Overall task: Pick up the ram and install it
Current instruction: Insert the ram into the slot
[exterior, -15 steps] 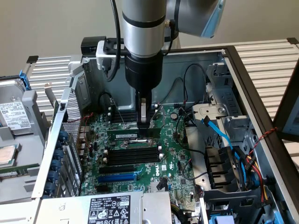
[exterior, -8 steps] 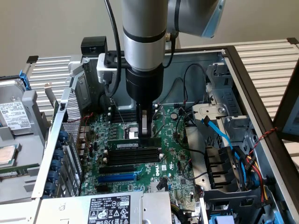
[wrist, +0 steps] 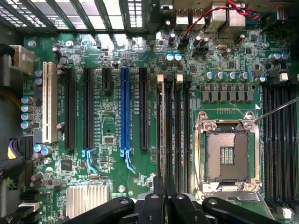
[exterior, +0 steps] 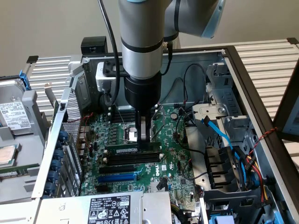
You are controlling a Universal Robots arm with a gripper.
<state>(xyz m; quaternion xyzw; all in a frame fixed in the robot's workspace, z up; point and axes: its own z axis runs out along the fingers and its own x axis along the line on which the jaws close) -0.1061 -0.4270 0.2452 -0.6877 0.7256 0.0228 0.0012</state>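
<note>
Two fingers of the gripper [exterior: 145, 138] stand almost closed, pinching the upper edge of the ram [exterior: 122, 150] near its end on the exterior view's right. The ram stands on edge in a memory slot of the motherboard [exterior: 175, 163], directly under the gripper, just beside the empty black slots [exterior: 124, 163].

- The arm [exterior: 140, 42] comes down from the top of the exterior view, its grey last section upright and a blue-capped joint bending off toward the exterior view's right.
- Under it, the black round body of the gripper [exterior: 145, 138] points straight down.
- The two slim black fingers [exterior: 142, 126] stand nearly together, pinched on the top edge of the ram [exterior: 124, 149].
- In the wrist view the gripper [wrist: 164, 183] shows its linkage bars spread to both sides.
</note>
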